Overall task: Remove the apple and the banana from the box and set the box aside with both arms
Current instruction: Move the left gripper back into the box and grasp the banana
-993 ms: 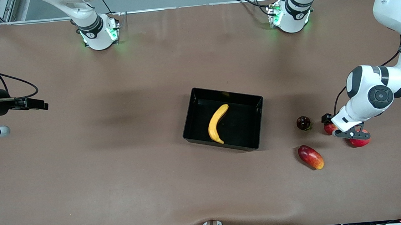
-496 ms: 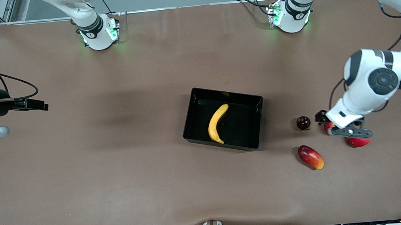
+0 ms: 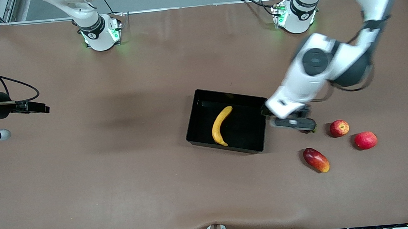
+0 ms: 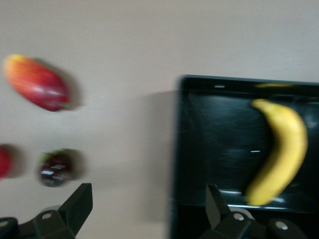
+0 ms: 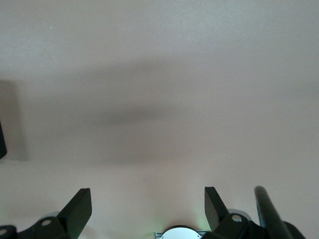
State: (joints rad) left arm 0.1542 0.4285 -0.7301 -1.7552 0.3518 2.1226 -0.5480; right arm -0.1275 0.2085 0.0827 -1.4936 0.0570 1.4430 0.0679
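We see the left gripper (image 3: 291, 119) in the air with its fingers (image 4: 77, 209) spread and holding nothing, over the table just beside the box (image 3: 262, 124), at the wall toward the left arm's end. The maroon fruit (image 4: 56, 168) lies almost under it, seemingly blurred. The banana (image 3: 221, 125) lies in the box. Two apples (image 3: 339, 128) (image 3: 365, 140) and the mango (image 3: 316, 160) rest toward the left arm's end, the mango nearest the camera. The right gripper (image 5: 144, 211) waits open over bare table.

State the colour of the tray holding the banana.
Glossy black tray; the front view shows it best, banana inside.
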